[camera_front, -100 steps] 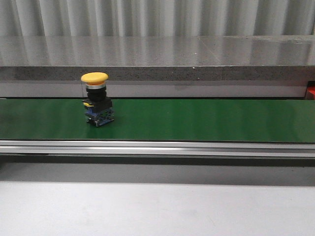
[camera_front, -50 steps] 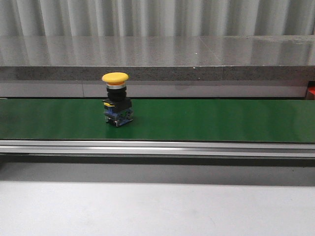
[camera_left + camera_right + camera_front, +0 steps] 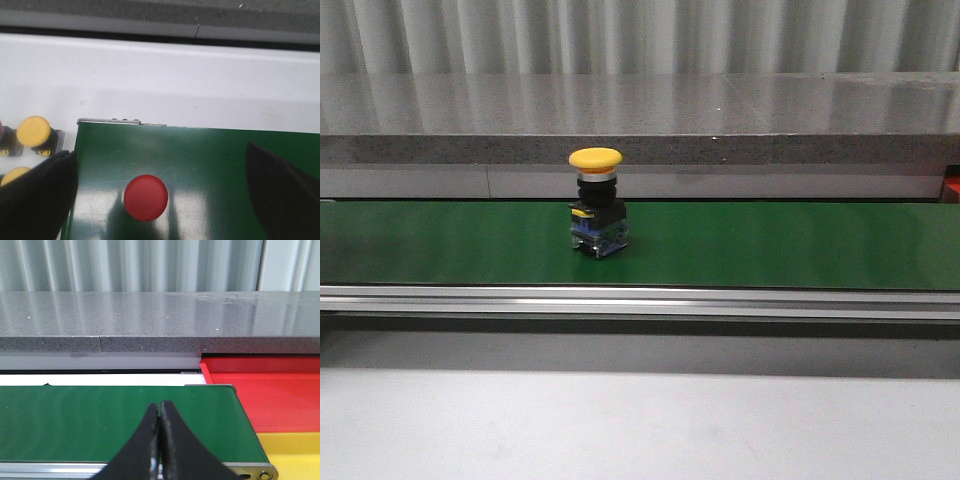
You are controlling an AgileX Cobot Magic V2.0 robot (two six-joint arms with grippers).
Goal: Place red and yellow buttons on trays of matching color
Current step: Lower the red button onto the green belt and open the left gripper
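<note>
A yellow button (image 3: pixel 596 200) with a black body and bluish base stands upright on the green belt (image 3: pixel 770 245); neither gripper shows in the front view. In the left wrist view a red button (image 3: pixel 145 197) stands on the belt near its end. My left gripper (image 3: pixel 160 150) is open above it, its fingers (image 3: pixel 35 200) wide apart on either side and touching nothing. My right gripper (image 3: pixel 160 407) is shut and empty over the belt's other end. Beyond that end lie the red tray (image 3: pixel 270 390) and the yellow tray (image 3: pixel 295 452).
Two more yellow buttons (image 3: pixel 34 131) sit on the white table (image 3: pixel 175 80) beside the belt's end. A metal rail (image 3: pixel 640 300) runs along the belt's front. A grey stone ledge (image 3: pixel 640 115) stands behind the belt.
The yellow button has travelled to the right along the belt, staying upright.
</note>
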